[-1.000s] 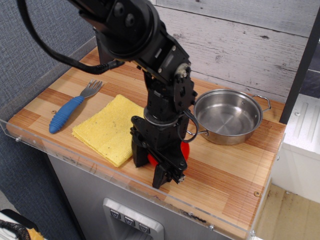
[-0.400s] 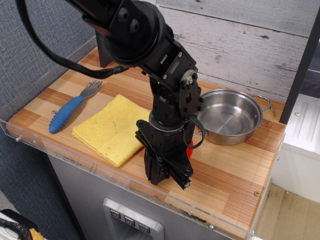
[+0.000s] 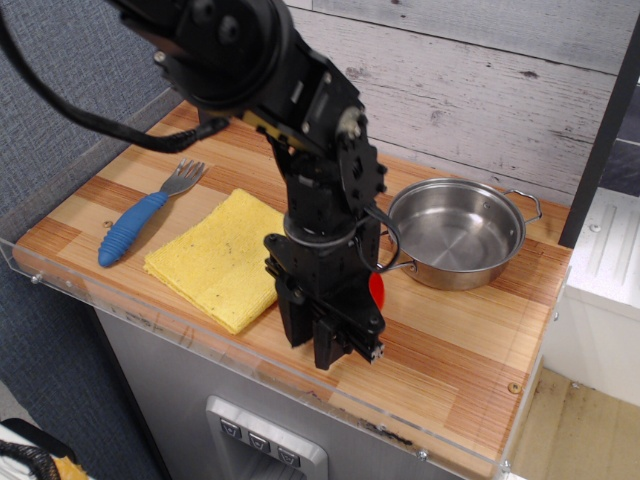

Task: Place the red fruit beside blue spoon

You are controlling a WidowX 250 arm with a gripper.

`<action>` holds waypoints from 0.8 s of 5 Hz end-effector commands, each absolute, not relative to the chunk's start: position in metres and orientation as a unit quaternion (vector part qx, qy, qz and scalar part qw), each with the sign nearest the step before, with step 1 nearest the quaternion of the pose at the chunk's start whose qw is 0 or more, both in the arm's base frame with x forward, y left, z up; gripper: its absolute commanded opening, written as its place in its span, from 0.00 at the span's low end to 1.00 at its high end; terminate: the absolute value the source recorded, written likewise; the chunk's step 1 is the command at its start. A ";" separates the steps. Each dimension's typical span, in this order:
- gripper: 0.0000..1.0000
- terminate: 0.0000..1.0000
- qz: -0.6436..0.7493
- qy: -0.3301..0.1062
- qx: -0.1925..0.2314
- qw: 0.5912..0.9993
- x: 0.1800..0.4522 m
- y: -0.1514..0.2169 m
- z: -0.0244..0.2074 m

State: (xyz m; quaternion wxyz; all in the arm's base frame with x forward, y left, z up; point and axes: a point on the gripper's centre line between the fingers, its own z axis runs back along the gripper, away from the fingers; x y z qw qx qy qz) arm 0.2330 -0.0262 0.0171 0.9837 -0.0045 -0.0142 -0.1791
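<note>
Risk sits mostly in the grasp itself: the gripper (image 3: 335, 345) hangs low over the front of the wooden counter (image 3: 450, 350) and hides nearly all of the red fruit (image 3: 376, 290), so a smooth, rounded piece could squirt out sideways if the jaws close off-centre, or roll toward the counter's front lip. The jaws look about closed and are not pinching the fruit, since the fingertips are in view and the fruit sits behind them. Only a red sliver of the fruit shows, just behind and to the right of the jaws as the camera sees them, seemingly touching or very close to the gripper's side, with the steel pot (image 3: 455, 232) a little further behind it. A sweep toward the goal carries its own hazard: the blue spoon (image 3: 140, 222) lies well apart on the far left of the jaws, beyond the yellow cloth (image 3: 225, 255), and a low carry could drag or rumple that cloth
</note>
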 end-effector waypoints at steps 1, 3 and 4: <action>1.00 0.00 -0.138 -0.050 -0.032 0.989 0.258 -0.029 0.031; 1.00 0.00 -0.086 -0.053 -0.050 0.994 0.271 -0.029 0.026; 1.00 0.00 -0.077 -0.048 -0.053 0.994 0.271 -0.026 0.019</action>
